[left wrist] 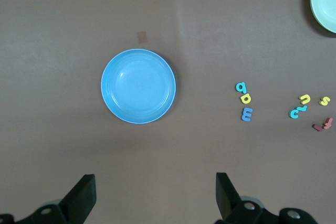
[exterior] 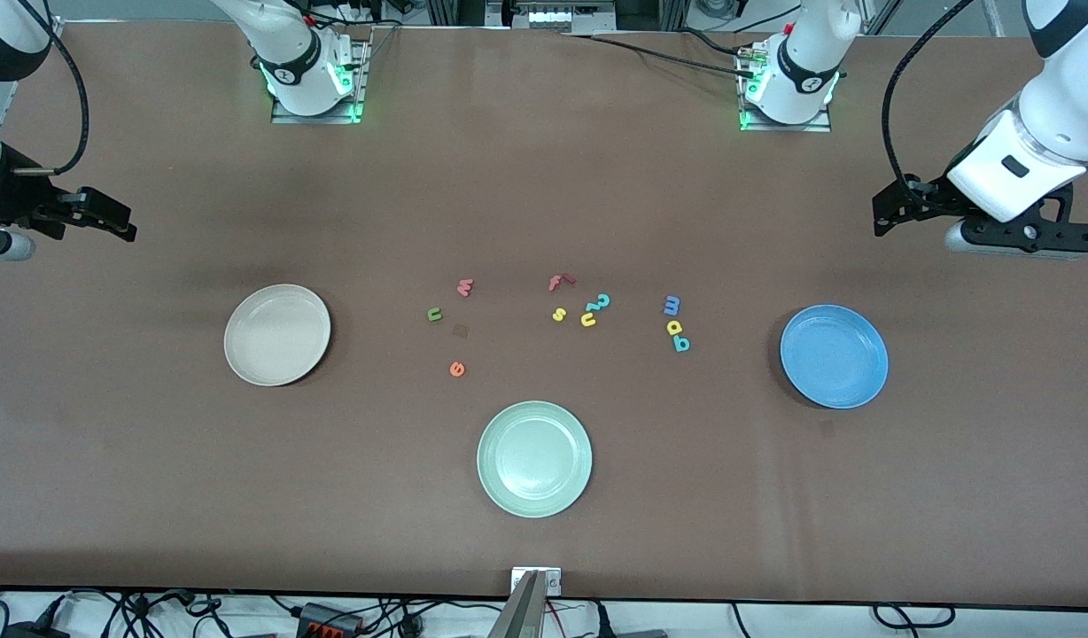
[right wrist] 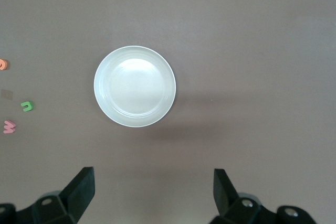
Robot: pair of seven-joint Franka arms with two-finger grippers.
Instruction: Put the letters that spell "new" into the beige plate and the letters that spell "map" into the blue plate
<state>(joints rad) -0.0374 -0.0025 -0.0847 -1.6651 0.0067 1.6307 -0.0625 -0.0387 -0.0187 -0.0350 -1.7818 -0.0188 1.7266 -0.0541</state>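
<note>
Left claw (left wrist: 152, 195) tips in view, right claw (right wrist: 152, 195) likewise

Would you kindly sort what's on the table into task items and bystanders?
Task items:
- green n, orange e, pink w
- beige plate
- blue m, yellow a, teal p
- blue plate

Bystanders:
- pale green plate
- red f, yellow s, yellow u, teal curl

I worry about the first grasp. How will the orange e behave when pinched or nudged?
The orange e lies flat and looks thin, so fingers may struggle to get under it. It looks very small, probably light, and likely to slide on the table if nudged.
</note>
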